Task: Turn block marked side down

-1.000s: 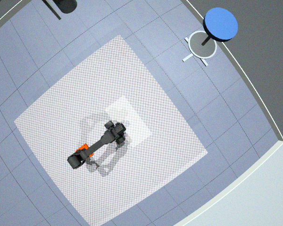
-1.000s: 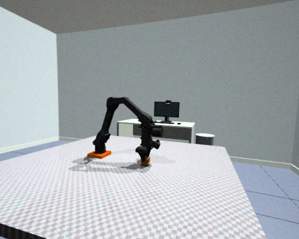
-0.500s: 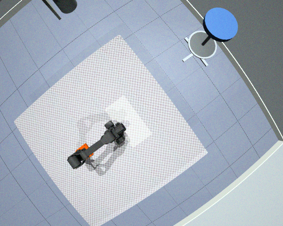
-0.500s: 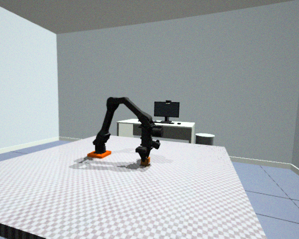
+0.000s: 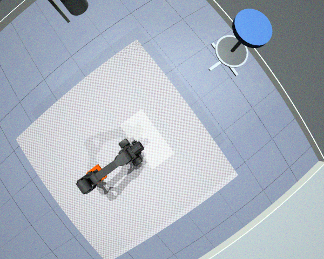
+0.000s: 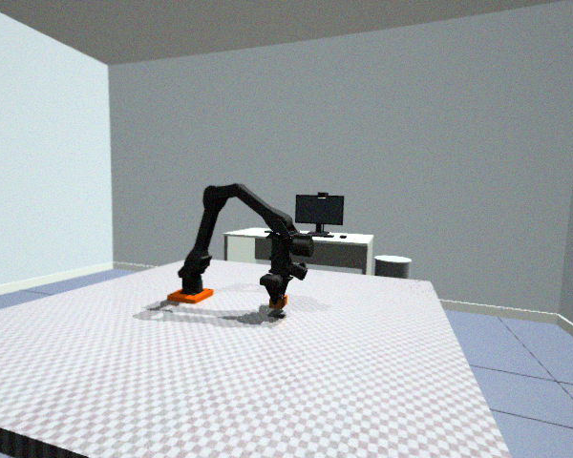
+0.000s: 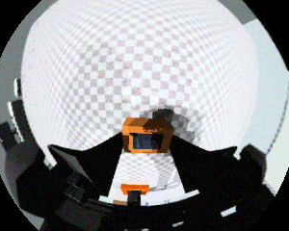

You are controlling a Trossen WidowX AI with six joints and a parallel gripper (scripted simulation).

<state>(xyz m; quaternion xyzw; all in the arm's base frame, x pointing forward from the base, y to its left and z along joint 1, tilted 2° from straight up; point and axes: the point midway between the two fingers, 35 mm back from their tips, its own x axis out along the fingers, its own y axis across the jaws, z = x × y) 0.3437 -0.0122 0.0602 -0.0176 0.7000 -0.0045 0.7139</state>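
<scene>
The black arm (image 5: 109,168) (image 6: 206,229) has an orange rectangular base plate (image 5: 94,168) (image 6: 205,294) (image 7: 126,187).

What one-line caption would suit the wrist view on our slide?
The gripper grips the orange block, its dark-marked face toward the camera, above the checkered tabletop.
</scene>
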